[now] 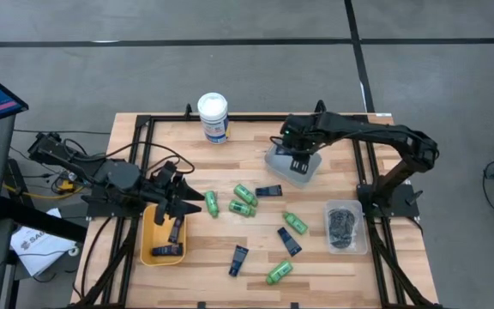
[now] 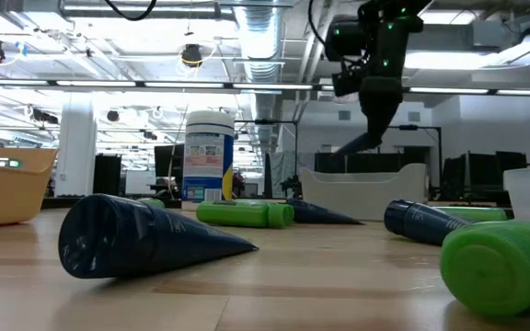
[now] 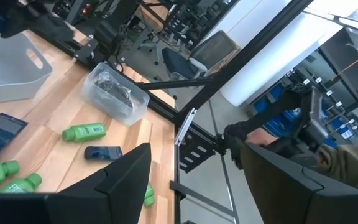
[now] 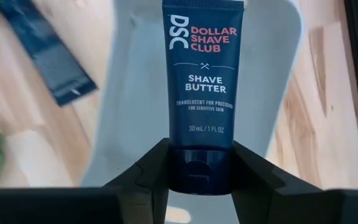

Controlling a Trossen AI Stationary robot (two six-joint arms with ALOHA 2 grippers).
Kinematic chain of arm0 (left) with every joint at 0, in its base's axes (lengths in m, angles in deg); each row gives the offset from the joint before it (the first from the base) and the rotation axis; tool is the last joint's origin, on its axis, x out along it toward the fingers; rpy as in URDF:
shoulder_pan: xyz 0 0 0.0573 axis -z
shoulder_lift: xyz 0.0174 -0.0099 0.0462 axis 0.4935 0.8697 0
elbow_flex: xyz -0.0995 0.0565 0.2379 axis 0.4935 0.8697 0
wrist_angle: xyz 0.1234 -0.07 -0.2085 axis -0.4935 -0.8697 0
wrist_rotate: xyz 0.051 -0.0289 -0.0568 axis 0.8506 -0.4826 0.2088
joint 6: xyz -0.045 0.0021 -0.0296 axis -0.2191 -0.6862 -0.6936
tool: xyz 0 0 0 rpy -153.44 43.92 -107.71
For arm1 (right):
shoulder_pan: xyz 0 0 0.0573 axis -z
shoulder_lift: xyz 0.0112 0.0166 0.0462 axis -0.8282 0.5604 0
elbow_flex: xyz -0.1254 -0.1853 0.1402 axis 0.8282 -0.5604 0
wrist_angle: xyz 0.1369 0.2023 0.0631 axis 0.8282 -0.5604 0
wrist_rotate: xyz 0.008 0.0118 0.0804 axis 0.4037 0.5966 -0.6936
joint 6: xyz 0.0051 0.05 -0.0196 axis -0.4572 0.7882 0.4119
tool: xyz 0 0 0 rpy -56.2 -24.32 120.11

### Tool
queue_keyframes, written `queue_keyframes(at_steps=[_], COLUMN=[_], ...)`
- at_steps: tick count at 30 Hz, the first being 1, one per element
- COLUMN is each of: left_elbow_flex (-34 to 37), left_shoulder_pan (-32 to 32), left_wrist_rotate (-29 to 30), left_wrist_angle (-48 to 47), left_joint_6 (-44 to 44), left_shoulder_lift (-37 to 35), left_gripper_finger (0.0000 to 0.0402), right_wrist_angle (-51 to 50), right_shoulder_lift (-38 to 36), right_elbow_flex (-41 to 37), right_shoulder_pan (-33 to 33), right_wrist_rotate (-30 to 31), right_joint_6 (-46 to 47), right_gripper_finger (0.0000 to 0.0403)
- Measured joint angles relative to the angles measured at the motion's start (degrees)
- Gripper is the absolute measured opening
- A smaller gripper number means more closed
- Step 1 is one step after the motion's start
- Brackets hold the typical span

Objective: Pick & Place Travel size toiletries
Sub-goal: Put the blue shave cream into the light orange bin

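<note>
1. High view: right hand [image 1: 297, 163] hangs over the pale grey plastic tray [image 1: 278, 160] at the wooden tabletop's [image 1: 247, 257] back middle. Left hand [image 1: 178, 202] sits above the yellow plastic bin [image 1: 147, 245] at front left, two navy tubes inside. Small bright green bottles [image 1: 245, 194] and flat dark navy tubes [image 1: 238, 259] lie scattered mid-tabletop. Clear plastic box [image 1: 346, 227] of dark items at right; tall white canister with blue label [image 1: 213, 118] at back.
2. Low view: right hand raised above the grey tray; navy tube and green bottles lie in the foreground.
3. Left wrist view: left hand's fingers [image 3: 120, 180] stand wide apart, nothing between them.
4. Right wrist view: right hand clamps the cap end of a navy "Shave Butter" tube [image 4: 202, 93], held above the grey tray.
</note>
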Motion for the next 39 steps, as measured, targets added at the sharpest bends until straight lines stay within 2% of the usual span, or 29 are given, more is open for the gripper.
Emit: queue_keyframes(at_steps=[4, 11, 13, 18, 24, 27, 32, 39], left_elbow_flex=[-0.01, 0.00, 0.00, 0.00, 0.00, 0.00, 0.00, 0.04], left_shoulder_pan=[0.00, -1.59, -3.08, -8.17, -13.68, -16.08, -19.12, -21.90], left_wrist_rotate=[2.23, 14.56, 16.51, 16.22, 10.30, 9.79, 9.18, 6.75], left_wrist_angle=[-1.14, -1.32, -1.31, -1.09, 1.23, 4.98, 10.07, 12.33], left_joint_6=[2.11, 13.36, 14.70, 11.59, 7.40, 3.44, -3.45, -8.17], left_shoulder_lift=[0.08, 1.27, 1.67, 3.23, 3.52, 3.50, 3.50, 5.00], left_gripper_finger=[0.0246, 0.0246, 0.0246, 0.0246, 0.0246, 0.0255, 0.0277, 0.0281], right_wrist_angle=[0.69, 6.99, 10.55, 18.34, 22.71, 25.59, 26.87, 26.86], right_shoulder_lift=[-1.52, -2.76, -2.76, -2.78, -2.78, -2.78, -2.78, -2.28], right_elbow_flex=[1.38, 5.06, 6.54, 10.71, 14.57, 15.55, 16.33, 16.31], right_shoulder_pan=[-3.22, -10.90, -13.02, -17.25, -19.83, -20.82, -21.37, -21.23], right_wrist_rotate=[-0.35, -1.10, -1.07, 0.54, 2.44, 5.23, 9.29, 10.66], right_joint_6=[1.55, 4.96, 6.31, 7.30, 6.78, 5.15, 3.65, 2.81], right_gripper_finger=[0.0125, 0.0123, 0.0125, 0.0124, 0.0126, 0.0125, 0.0126, 0.0127])
